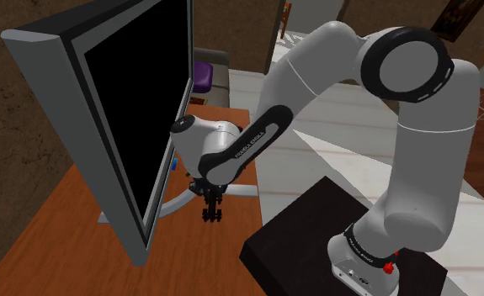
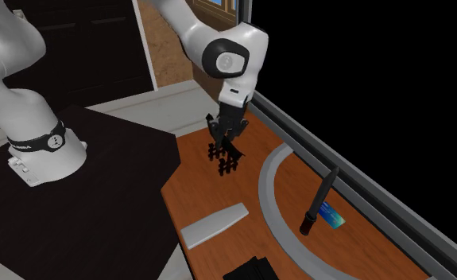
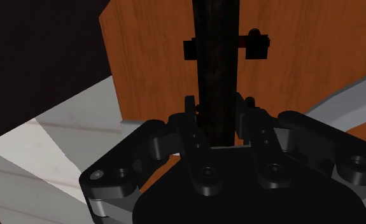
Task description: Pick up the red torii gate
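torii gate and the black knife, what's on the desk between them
In the second exterior view, a grey curved band runs between the dark torii gate and the black knife; nothing else lies there.

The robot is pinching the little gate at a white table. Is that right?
Not quite. The table is brown wood, not white, as the second exterior view shows. The rest is right: in the wrist view the gripper is shut on the little gate.

The jaws hide part of the dark gate (image 3: 216,70).
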`<move>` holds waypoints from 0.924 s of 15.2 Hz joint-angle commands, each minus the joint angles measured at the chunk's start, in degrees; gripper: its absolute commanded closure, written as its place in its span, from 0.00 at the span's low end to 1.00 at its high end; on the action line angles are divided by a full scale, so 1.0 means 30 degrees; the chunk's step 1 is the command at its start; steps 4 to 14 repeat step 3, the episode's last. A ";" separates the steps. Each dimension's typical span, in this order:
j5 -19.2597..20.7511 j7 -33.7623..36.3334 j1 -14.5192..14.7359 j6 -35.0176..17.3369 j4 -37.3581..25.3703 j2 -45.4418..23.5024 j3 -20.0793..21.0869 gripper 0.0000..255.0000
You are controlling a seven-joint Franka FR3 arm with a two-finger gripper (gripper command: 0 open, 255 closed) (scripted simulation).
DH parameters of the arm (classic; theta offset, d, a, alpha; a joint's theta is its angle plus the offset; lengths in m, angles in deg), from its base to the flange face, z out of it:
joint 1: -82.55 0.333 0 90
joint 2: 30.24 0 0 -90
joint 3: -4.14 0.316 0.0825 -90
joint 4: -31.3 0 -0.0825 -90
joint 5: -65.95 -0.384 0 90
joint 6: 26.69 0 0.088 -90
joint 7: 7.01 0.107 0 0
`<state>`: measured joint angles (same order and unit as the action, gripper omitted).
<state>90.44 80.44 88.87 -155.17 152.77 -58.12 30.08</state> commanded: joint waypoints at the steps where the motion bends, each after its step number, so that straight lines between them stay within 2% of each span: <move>1: -0.0300 -0.0231 -0.0151 0.0336 0.0086 0.0483 0.0192 1.00; 14: -0.0323 -0.0247 -0.0159 0.0360 0.0090 0.0517 0.0204 1.00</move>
